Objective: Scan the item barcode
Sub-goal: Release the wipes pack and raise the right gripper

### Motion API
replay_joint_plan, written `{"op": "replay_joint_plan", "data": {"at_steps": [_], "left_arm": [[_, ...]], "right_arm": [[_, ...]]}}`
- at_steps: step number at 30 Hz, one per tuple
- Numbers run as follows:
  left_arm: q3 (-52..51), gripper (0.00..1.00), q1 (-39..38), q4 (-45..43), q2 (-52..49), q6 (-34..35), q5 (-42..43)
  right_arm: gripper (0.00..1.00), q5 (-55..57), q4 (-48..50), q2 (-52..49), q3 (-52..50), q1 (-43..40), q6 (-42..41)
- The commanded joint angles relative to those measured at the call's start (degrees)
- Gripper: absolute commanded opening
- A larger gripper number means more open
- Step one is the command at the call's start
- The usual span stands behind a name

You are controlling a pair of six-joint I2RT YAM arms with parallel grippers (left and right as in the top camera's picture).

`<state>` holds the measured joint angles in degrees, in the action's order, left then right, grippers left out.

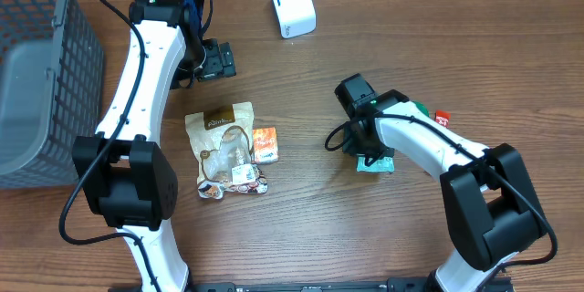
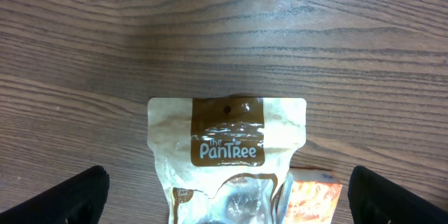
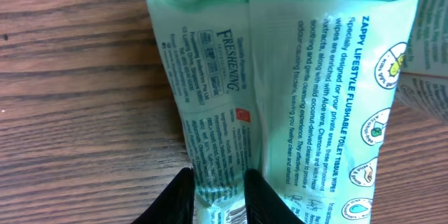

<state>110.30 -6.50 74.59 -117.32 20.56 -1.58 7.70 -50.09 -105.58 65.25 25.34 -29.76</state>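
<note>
Grey basket point(image 1: 36, 73) sits far left of the white scanner point(image 1: 292, 5), likely for finished items. Left gripper point(image 2: 231, 196), left of the scanner, is spread wide and empty, aimed at the PanTree pouch point(image 2: 227, 154), probably on standby. Right gripper point(image 3: 217, 197), right of the scanner and robot-side, is nearly closed, reaching for the green wipes pack point(image 3: 301, 77) at its back seam, presumably to carry it to the scanner.

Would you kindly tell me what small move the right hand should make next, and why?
Probably close on the wipes pack, then lift it a little off the table. The right hand is still part open at the pack's raised back seam, the pack seems to lie on the wood, and the white scanner stands apart near the far edge, so the pack likely needs raising before it is carried there.
</note>
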Motion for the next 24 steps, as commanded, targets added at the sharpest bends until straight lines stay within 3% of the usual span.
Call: {"op": "replay_joint_plan", "data": {"at_steps": [1,9,19,24], "left_arm": [[0.8,1.0,0.1,-0.1,0.0,-0.9,-0.3],[0.8,1.0,0.1,-0.1,0.0,-0.9,-0.3],[0.8,1.0,0.1,0.0,0.0,-0.9,-0.3],[0.8,1.0,0.1,-0.1,0.0,-0.9,-0.3]], "right_arm": [[0.25,-4.7,0.5,-0.9,1.0,-0.7,-0.5],[0.24,-15.9,8.4,-0.9,2.9,-0.6,0.2],[0.17,-16.3,16.0,-0.9,-2.2,1.3,3.2],[0.19,-14.1,13.7,-0.9,-2.7,0.3,3.2]]}}
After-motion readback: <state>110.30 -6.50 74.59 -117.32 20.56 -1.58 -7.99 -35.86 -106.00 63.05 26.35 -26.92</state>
